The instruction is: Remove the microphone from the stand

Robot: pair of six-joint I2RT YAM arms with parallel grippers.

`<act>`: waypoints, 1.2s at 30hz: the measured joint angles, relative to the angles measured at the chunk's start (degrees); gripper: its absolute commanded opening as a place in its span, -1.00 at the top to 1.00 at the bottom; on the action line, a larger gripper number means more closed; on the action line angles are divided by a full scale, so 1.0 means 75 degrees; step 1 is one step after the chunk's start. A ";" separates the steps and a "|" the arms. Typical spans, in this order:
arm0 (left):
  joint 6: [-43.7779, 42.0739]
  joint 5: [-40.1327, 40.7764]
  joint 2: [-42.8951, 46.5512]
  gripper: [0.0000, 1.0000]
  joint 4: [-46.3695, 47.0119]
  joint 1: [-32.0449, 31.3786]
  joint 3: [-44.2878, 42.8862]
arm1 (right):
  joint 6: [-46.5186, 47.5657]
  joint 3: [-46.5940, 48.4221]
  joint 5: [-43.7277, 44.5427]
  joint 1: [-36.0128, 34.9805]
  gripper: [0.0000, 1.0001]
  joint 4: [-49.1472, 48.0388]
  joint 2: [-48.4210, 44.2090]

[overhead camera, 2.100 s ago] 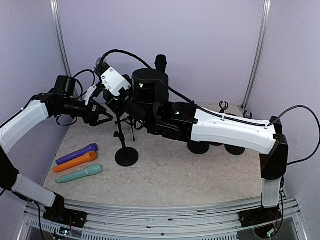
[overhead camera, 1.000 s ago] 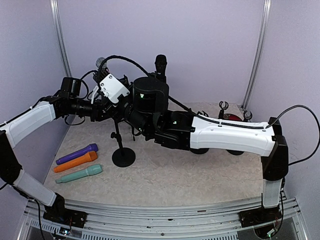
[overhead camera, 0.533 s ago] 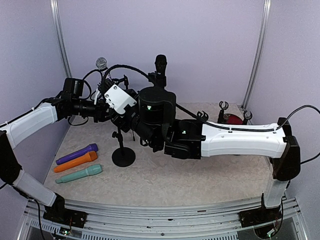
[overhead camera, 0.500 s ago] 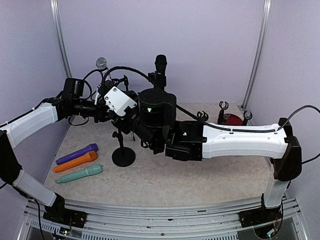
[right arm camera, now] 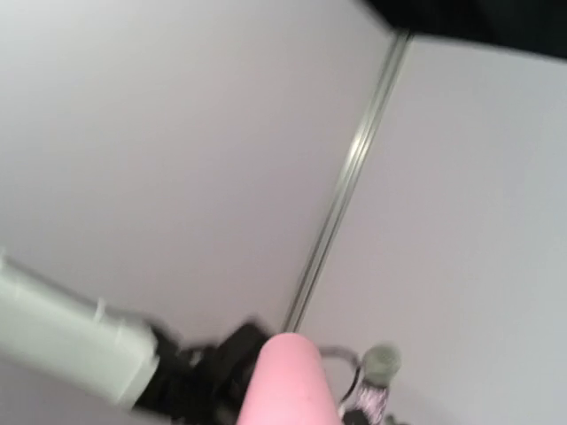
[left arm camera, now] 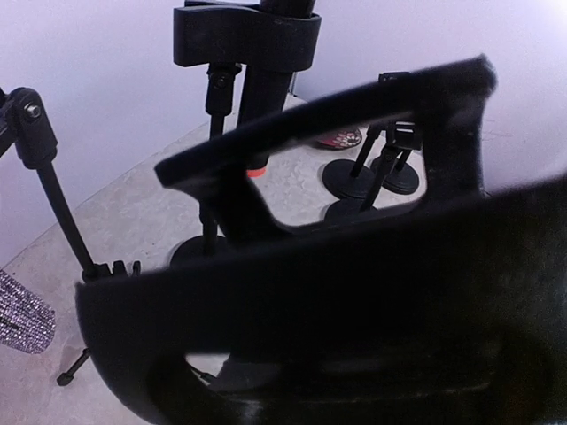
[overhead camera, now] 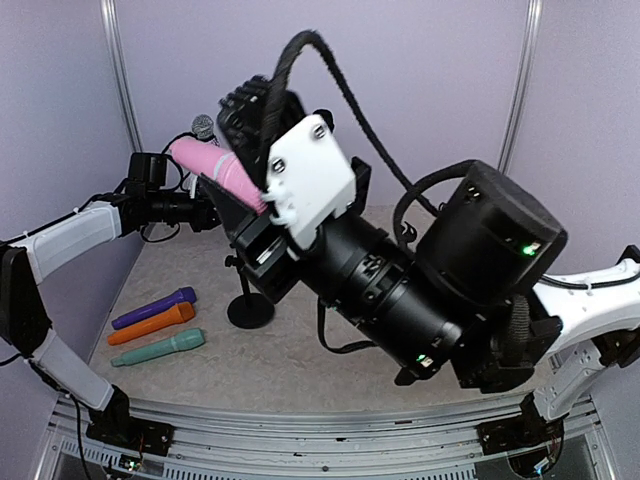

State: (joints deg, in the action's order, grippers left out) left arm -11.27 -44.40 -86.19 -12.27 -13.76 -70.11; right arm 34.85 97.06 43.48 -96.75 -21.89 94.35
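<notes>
The right claw [overhead camera: 248, 140] is holding the pink microphone [overhead camera: 212, 168] clear of the stand [overhead camera: 249, 309], which the narrowed left claw [overhead camera: 203, 213] is pinching steady.

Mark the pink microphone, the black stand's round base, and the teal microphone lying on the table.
pink microphone [overhead camera: 213, 170]: top external view, middle of its body.
stand base [overhead camera: 250, 312]: top external view, centre of the round foot.
teal microphone [overhead camera: 158, 349]: top external view, middle of its handle.

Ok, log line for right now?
right hand: shut on pink mic | pink mic: up, off stand | left hand: shut by stand
</notes>
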 measured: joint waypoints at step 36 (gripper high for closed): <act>-0.5065 0.0189 0.2518 -0.79 -0.6117 0.0268 0.0058 | -0.6333 0.0122 -0.4709 0.3179 1.00 0.4124 0.0898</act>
State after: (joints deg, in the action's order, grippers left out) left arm -49.25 -42.98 -67.31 -58.15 -11.75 -69.67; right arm -12.64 97.97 8.16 -72.90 9.04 101.08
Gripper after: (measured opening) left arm 0.922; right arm 0.405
